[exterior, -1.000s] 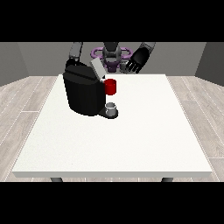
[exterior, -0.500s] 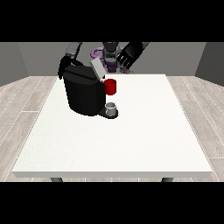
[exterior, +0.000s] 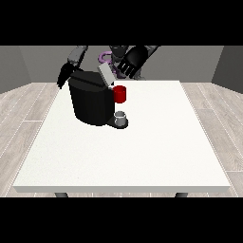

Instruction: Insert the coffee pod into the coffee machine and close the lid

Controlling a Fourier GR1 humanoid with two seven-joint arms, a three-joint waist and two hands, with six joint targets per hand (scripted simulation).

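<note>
— On the table (exterior: 142,156), what do you see?
— I see the machine (exterior: 91,102) left of centre, lid (exterior: 106,74) tilted up, a red thing at the machine (exterior: 120,94), and a grey thing (exterior: 121,117) on its base; I can't call it the pod.
— Hands?
— Hand at the view's right (exterior: 131,60) hovers above the lid, fingers spread, holding nothing. Hand at the view's left (exterior: 64,76) hangs behind the machine; its fingers I cannot tell.

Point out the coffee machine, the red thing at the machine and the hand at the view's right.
coffee machine (exterior: 90,102): front view, black body.
red thing at the machine (exterior: 120,94): front view, its side.
hand at the view's right (exterior: 130,60): front view, palm.
</note>
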